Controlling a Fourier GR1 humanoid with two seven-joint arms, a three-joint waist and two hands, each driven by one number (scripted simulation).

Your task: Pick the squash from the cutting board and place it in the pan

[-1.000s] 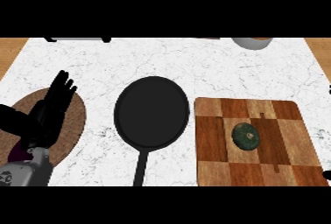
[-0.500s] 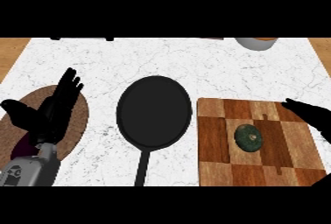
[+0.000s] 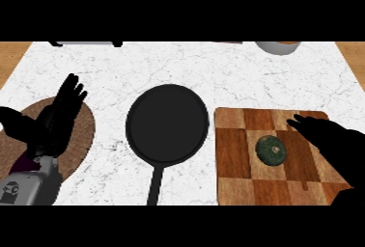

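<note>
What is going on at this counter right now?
The right hand is over the cutting board, fingers open, just right of the squash, which lies on the board untouched. The black pan sits to the board's left, nothing in it. The left hand rests open at the left, above a round brown mat.

Even bright light, no glare, faint shadows, hands near-black silhouettes.

White marbled counter (image 3: 214, 72) bearing, from left to right, a round brown mat (image 3: 78, 140) at the left edge, a black pan (image 3: 167, 126) with its handle toward the near edge, and a wooden board (image 3: 242, 183), with a grey bowl (image 3: 278, 47) at the far edge.
</note>
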